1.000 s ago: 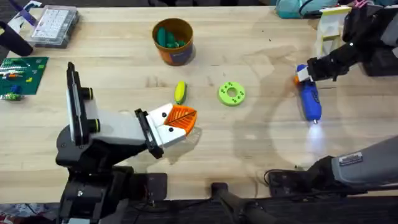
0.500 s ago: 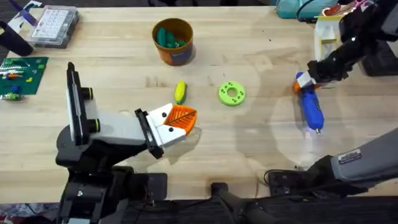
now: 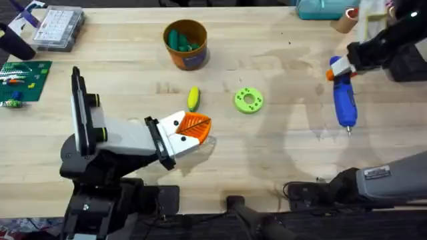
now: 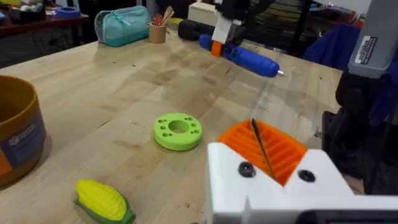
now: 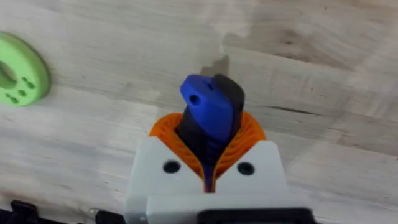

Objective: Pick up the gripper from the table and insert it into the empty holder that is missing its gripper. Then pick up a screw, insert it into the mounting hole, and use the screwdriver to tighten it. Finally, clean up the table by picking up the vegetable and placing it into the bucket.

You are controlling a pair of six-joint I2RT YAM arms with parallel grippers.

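The screwdriver (image 3: 344, 97) is clamped at its rear by the right gripper (image 3: 339, 67), apparently for carrying; the left gripper (image 3: 193, 127) is pressed closed, empty.

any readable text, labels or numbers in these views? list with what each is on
No text can be read outright.
Orange-brown bucket: blue label with white print, too blurred to read.
Right arm: white sticker with dark print near its base, too small to read.
Same arm, overhead view: small label on the grey link, unreadable.
Green circuit board: printed markings, illegible.
Blue screwdriver, lime-green ring disc: no text visible.
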